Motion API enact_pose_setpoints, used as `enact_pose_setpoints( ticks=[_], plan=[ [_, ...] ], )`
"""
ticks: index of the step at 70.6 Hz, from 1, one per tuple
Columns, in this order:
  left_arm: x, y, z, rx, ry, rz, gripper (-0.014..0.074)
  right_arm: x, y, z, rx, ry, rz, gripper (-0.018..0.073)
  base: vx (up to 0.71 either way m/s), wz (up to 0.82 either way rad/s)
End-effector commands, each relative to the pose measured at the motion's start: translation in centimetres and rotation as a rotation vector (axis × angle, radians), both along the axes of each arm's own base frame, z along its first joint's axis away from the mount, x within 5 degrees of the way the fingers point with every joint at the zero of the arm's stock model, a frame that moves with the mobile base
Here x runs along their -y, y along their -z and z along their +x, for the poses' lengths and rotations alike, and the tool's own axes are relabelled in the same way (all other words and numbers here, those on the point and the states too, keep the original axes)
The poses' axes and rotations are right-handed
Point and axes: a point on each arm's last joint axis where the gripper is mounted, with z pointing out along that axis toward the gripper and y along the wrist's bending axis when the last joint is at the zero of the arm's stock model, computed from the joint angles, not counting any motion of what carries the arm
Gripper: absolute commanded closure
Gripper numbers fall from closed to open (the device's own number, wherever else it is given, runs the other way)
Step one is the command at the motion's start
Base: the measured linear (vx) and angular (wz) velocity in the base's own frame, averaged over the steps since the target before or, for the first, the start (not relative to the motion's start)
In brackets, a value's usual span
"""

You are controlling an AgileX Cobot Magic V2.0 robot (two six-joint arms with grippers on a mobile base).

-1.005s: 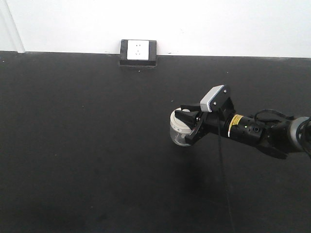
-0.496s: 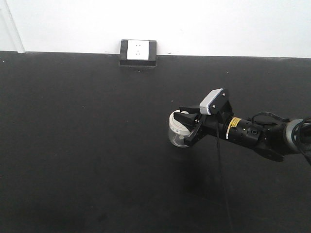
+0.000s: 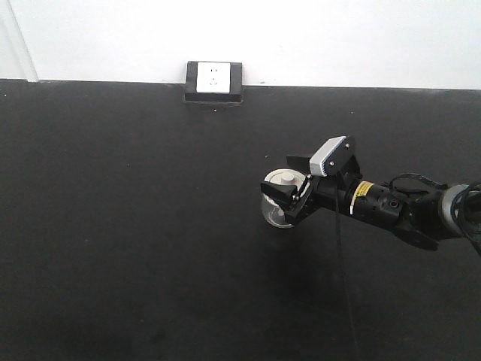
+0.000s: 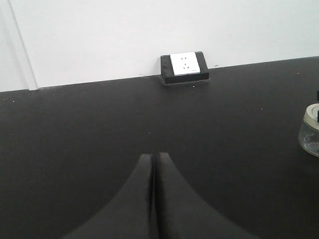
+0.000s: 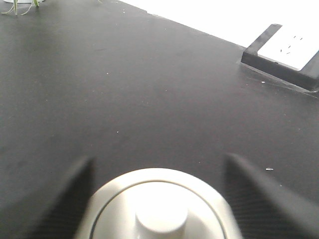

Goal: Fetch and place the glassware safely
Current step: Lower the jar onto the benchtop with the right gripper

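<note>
The glass jar (image 3: 275,214) with its cream-white lid (image 3: 283,177) stands on the black table right of the middle. My right gripper (image 3: 285,188) is open, with one finger on each side of the jar and a small gap to the lid. In the right wrist view the lid and its knob (image 5: 160,214) fill the bottom, between the blurred fingers (image 5: 75,179) of the right gripper (image 5: 159,160). My left gripper (image 4: 153,158) is shut and empty above bare table. The jar (image 4: 310,132) sits at that view's right edge.
A black box with a white socket plate (image 3: 214,81) sits at the table's far edge against the white wall; it also shows in the left wrist view (image 4: 184,66) and the right wrist view (image 5: 286,47). Thin green stalks (image 5: 20,6) stand at the far left.
My right gripper's fingers have spread apart from the jar's lid, letting go of it. The arm has barely moved. The left gripper shows no earlier frame.
</note>
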Motion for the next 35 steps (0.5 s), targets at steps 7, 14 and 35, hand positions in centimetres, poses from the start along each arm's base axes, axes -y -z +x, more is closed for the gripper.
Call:
enact_pose_setpoints(
  ticks=[7,14,35],
  plan=[
    [0.1,-1.5,0.1,0.088,0.009,-0.025,0.0603,0.0,-2.8,0.5,0.102,0.003,0.077,-0.0115,0.00,0.00],
    [0.1,-1.5,0.1,0.088,0.009,-0.025,0.0603,0.0,-2.9,0.5,0.102,0.006,0.080,-0.0101,0.00,0.00],
    [0.1,-1.5,0.1,0.088,0.009,-0.025,0.0603,-0.1,-5.0,0.2,0.167,-0.007,0.113,-0.0039,0.00,0.00]
  ],
)
